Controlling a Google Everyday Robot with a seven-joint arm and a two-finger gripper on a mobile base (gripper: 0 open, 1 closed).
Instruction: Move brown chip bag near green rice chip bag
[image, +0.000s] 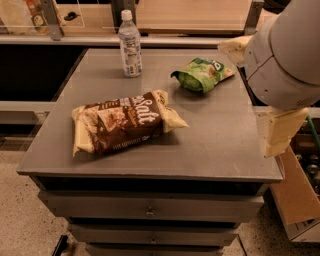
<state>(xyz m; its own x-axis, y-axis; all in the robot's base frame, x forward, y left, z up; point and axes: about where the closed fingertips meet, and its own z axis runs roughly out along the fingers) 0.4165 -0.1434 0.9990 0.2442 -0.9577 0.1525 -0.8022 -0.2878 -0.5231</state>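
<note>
The brown chip bag (125, 122) lies flat on the left front part of the grey cabinet top (220, 145), with its white "Salt" lettering facing up. The green rice chip bag (202, 74) lies at the back right of the top, well apart from the brown bag. My arm's big white rounded body (287, 55) with cream-coloured parts (277, 131) fills the right edge, over the top's right side. The gripper itself is in view.
A clear plastic water bottle (130, 45) stands upright at the back, left of the green bag. Drawers (150, 210) are below the top. A cardboard box (300, 200) sits on the floor at the right. A shelf rail runs behind the cabinet.
</note>
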